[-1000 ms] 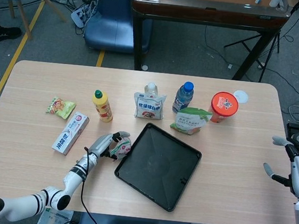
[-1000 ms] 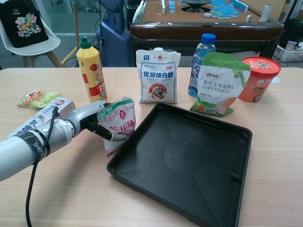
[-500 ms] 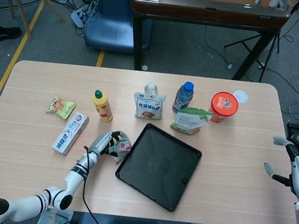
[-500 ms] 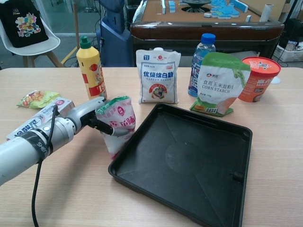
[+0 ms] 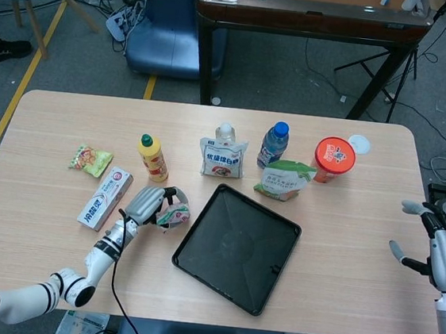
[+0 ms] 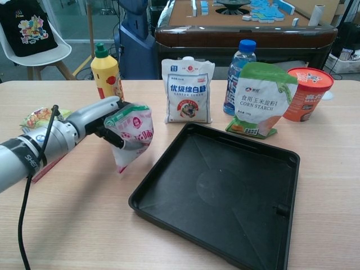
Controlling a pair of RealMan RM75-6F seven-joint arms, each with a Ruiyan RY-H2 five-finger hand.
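Observation:
My left hand (image 5: 144, 204) (image 6: 100, 116) grips a small pink and white pouch with a green top (image 5: 172, 215) (image 6: 130, 134), lifted off the table just left of the black tray (image 5: 237, 248) (image 6: 225, 191). The pouch hangs tilted, its lower tip close above the wood. My right hand (image 5: 445, 254) hovers at the table's right edge with fingers spread and nothing in it; the chest view does not show it.
Behind the tray stand a yellow bottle (image 5: 153, 158) (image 6: 106, 73), a white bag (image 5: 222, 158) (image 6: 188, 90), a blue-capped water bottle (image 5: 272, 144) (image 6: 238, 73), a corn starch pouch (image 5: 284, 180) (image 6: 261, 99) and a red cup (image 5: 333, 159) (image 6: 305, 94). A toothpaste box (image 5: 105, 198) and snack packet (image 5: 90, 160) lie left.
My left hand has raised the pouch off the table and carried it left, away from the tray's edge. The right hand has barely moved.

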